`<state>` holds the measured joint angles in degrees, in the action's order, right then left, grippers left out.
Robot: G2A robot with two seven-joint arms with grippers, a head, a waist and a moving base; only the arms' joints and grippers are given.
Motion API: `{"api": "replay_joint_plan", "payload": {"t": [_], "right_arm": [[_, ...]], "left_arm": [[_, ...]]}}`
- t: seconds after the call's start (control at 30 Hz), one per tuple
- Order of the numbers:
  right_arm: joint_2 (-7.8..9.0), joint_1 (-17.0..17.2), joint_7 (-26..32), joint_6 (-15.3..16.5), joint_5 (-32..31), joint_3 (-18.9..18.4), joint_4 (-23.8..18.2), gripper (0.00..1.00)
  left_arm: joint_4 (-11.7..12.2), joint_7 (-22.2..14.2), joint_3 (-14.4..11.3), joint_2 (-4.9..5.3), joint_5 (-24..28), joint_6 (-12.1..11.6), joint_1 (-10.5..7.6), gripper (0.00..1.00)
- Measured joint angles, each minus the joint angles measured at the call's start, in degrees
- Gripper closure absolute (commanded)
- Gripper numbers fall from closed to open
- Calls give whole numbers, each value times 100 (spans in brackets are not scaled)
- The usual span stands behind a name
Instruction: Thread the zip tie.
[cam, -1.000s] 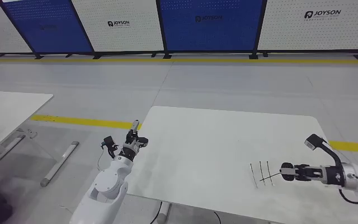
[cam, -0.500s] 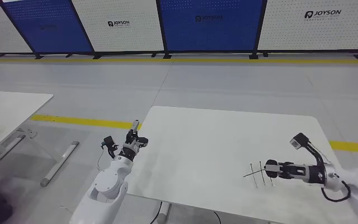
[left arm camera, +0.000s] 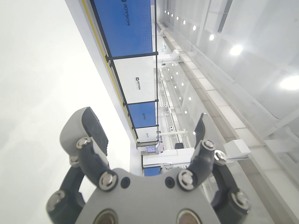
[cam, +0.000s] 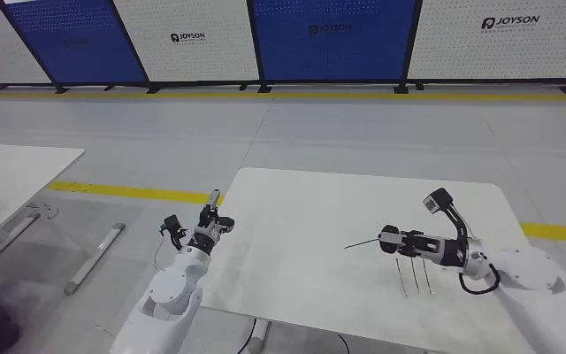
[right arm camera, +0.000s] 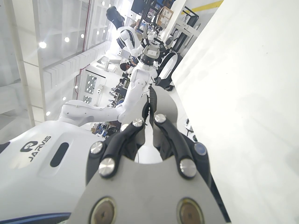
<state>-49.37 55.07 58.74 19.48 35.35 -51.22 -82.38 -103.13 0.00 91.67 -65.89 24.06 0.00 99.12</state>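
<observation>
Closest to the robot, three loose zip ties (cam: 413,276) lay side by side on the white counter (cam: 301,221), near its front edge on the right. Just beyond their far ends, the right arm (cam: 460,252) reached in from the right. Its jaws were closed on one thin black zip tie (cam: 363,242). The tie stuck out of the jaws toward the counter's left side, apart from the three lying flat. In the right wrist view the two fingers (right arm camera: 149,103) sat pressed together, with the counter (right arm camera: 245,71) beside them.

Farther back and well apart, the left arm (cam: 181,274) stood at the counter's left edge. Its jaws were spread wide with nothing between them, the ribbed pads (left arm camera: 94,127) facing each other next to the counter (left arm camera: 35,59).

Past the counter ran grey floor (cam: 177,133) with a yellow line (cam: 133,192), then blue and white partition panels (cam: 332,40).
</observation>
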Motion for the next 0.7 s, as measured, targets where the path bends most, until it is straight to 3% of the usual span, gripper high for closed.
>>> {"api": "replay_joint_plan", "payload": {"t": [0.17, 0.3, 0.4, 0.47, 0.6, 0.7], "right_arm": [[-10, 52, -89, 0, 53, -35, -20, 100], [-89, 351, -704, 0, 308, -272, -272, 100], [-199, 565, -1179, 0, 278, -501, -423, 100], [-294, 707, -1426, 0, 166, -541, -521, 100], [-463, 749, -1241, 0, 361, -439, -307, 100], [-458, 745, -1244, 0, 329, -442, -314, 100]], "left_arm": [[-168, -63, -73, -5, -215, -110, -1, 0], [-557, -123, -479, -29, -809, -80, 63, 0], [-677, -123, -898, -54, -1296, 50, 7, 0], [-656, -148, -1156, -72, -1529, 114, -50, 0], [-369, -291, -1652, -118, -1731, 476, -302, 0], [-349, -285, -1671, -121, -1714, 490, -317, 0]]}}
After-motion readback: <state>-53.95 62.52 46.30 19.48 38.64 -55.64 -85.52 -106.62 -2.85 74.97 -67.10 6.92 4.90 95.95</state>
